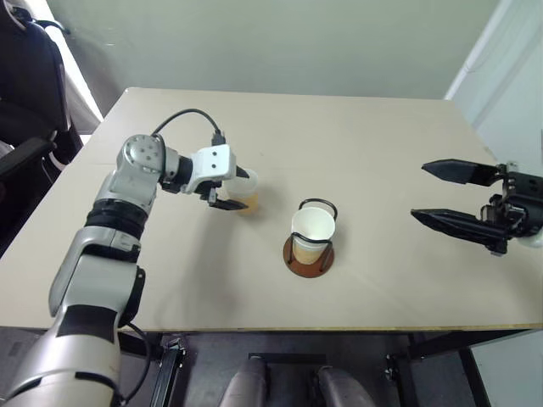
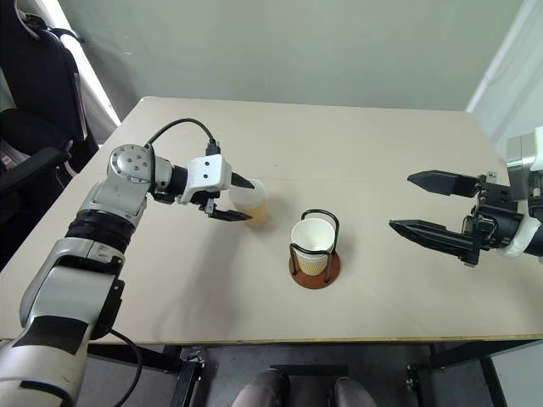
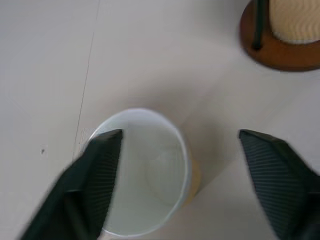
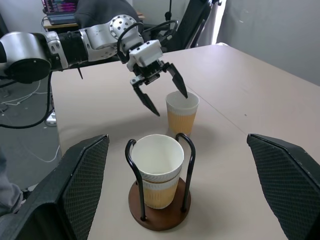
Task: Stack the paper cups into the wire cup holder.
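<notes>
Left arm reaches across the table (image 1: 382,153), left gripper (image 4: 161,92) angled down over 1 loose paper cup (image 4: 182,115), fingers apart straddling its rim, not gripping. Right gripper (image 2: 424,206) hovers level, jaws wide, empty. Wire cup holder (image 1: 309,254) at table centre holds stacked cups (image 1: 312,231).

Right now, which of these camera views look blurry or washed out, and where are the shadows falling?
Left wrist view: the left gripper's fingers and the loose paper cup are soft with blur. Left eye view: bright window glare at the upper left edge; a soft shadow lies beside the wire cup holder on the table. Right wrist view: the near fingers are out of focus, the stacked cups sharp.
</notes>
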You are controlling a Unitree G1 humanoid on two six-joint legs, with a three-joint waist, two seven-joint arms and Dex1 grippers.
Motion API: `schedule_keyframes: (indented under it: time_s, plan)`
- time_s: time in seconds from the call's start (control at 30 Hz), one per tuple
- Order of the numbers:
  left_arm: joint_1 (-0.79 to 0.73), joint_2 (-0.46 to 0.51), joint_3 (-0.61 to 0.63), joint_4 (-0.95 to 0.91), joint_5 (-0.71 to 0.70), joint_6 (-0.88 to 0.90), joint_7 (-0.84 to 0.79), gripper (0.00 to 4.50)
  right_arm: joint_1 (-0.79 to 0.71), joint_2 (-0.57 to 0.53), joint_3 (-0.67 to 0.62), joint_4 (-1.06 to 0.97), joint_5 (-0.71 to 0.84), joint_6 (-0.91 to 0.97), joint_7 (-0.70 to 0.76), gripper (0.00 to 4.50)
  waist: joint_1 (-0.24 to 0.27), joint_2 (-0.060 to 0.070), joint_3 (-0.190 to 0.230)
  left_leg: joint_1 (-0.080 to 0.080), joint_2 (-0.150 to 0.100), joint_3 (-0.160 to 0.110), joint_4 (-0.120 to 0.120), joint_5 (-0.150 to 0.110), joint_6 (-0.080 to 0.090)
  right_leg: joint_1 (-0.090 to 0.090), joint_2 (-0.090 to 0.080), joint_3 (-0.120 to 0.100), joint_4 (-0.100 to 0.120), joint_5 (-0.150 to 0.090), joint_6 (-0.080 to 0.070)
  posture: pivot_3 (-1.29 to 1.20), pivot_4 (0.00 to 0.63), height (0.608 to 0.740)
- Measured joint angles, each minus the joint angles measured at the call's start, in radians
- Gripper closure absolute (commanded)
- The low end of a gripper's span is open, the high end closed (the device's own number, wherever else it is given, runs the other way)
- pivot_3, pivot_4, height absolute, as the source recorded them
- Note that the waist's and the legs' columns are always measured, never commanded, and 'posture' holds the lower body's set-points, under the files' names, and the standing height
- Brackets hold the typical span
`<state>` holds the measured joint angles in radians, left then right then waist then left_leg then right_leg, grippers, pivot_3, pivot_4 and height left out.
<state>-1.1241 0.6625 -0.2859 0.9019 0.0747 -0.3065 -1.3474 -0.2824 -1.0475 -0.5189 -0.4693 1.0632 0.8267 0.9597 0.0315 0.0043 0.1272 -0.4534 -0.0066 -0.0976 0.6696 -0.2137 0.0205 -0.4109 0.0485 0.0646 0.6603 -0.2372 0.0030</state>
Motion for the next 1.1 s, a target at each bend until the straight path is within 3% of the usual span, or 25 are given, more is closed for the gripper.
schedule_keyframes:
  time_s: [0.2, 0.27, 0.47, 0.57, 0.63, 0.73, 0.8, 0.87, 1.1]
  plan:
    - [-0.001, -0.008, -0.012, 0.071, 0.076, -0.059, 0.052, 3.97, 0.010, -0.007, -0.008, -0.008, 0.002, 0.005, -0.001, 0.00, 0.000, 0.000, 0.000, 0.000, 0.000, 0.000, 0.001, 0.001, 0.001, 0.001, 0.000, 0.001, 0.000, 0.000, 0.001, 0.00, 0.150, 0.740]
    - [-0.007, -0.011, -0.012, 0.082, 0.087, -0.073, 0.069, 4.49, 0.010, -0.007, -0.008, -0.009, 0.002, 0.006, -0.003, 0.00, 0.000, 0.000, 0.000, 0.000, 0.000, 0.000, 0.002, 0.001, 0.001, 0.001, 0.000, 0.001, 0.000, 0.001, 0.001, 0.00, 0.150, 0.740]
    - [-0.036, -0.020, -0.006, 0.089, 0.086, -0.085, 0.079, 4.49, 0.010, -0.007, -0.008, -0.009, 0.003, 0.008, -0.008, 0.00, 0.000, 0.000, 0.000, 0.000, 0.000, 0.001, 0.002, 0.000, 0.001, 0.001, 0.000, 0.001, 0.000, 0.001, 0.001, 0.00, 0.150, 0.740]
    - [-0.037, -0.016, 0.015, 0.064, 0.047, -0.059, 0.002, 4.49, 0.010, -0.009, -0.008, -0.009, 0.002, 0.008, -0.008, 0.00, 0.000, 0.000, 0.000, -0.001, 0.000, 0.001, 0.002, 0.000, 0.001, 0.000, 0.000, 0.001, 0.000, 0.000, 0.001, 0.00, 0.150, 0.740]
    - [-0.043, -0.009, 0.049, -0.007, -0.029, 0.019, -0.089, 4.49, 0.010, -0.014, -0.009, -0.008, 0.003, 0.009, -0.008, 0.00, 0.000, -0.001, 0.000, -0.001, 0.000, 0.001, 0.002, 0.000, 0.001, 0.000, 0.000, 0.001, 0.000, 0.000, 0.001, 0.00, 0.150, 0.740]
    - [-0.056, 0.048, 0.048, -0.276, -0.260, 0.261, -0.214, 4.49, 0.010, -0.021, -0.012, -0.008, 0.015, 0.011, 0.005, 0.00, 0.001, -0.001, 0.001, -0.004, 0.000, 0.001, 0.003, 0.000, 0.002, -0.001, 0.000, 0.001, -0.001, 0.001, 0.002, 0.00, 0.150, 0.740]
    - [-0.071, 0.118, 0.004, -0.533, -0.491, 0.429, -0.227, 4.49, 0.009, -0.029, -0.012, -0.006, 0.022, 0.012, 0.016, 0.00, 0.000, -0.001, 0.001, -0.002, 0.000, 0.002, 0.003, 0.000, 0.002, 0.001, 0.000, 0.001, -0.003, 0.000, 0.003, 0.00, 0.150, 0.740]
    - [-0.087, 0.149, -0.048, -0.698, -0.628, 0.490, -0.231, 4.49, 0.006, -0.030, -0.012, -0.005, 0.022, 0.011, 0.020, 0.00, 0.002, 0.002, -0.001, 0.003, 0.000, 0.002, 0.003, -0.001, 0.004, 0.006, 0.000, 0.002, -0.005, 0.000, 0.004, 0.00, 0.150, 0.740]
    - [-0.092, 0.148, -0.254, -0.718, -0.630, 0.430, -0.232, 4.49, 0.011, -0.028, -0.013, -0.012, 0.022, 0.010, 0.005, 0.00, -0.002, 0.003, -0.001, 0.011, 0.000, 0.003, 0.003, -0.001, 0.004, 0.011, -0.001, 0.003, 0.001, 0.000, 0.002, 0.00, 0.150, 0.740]
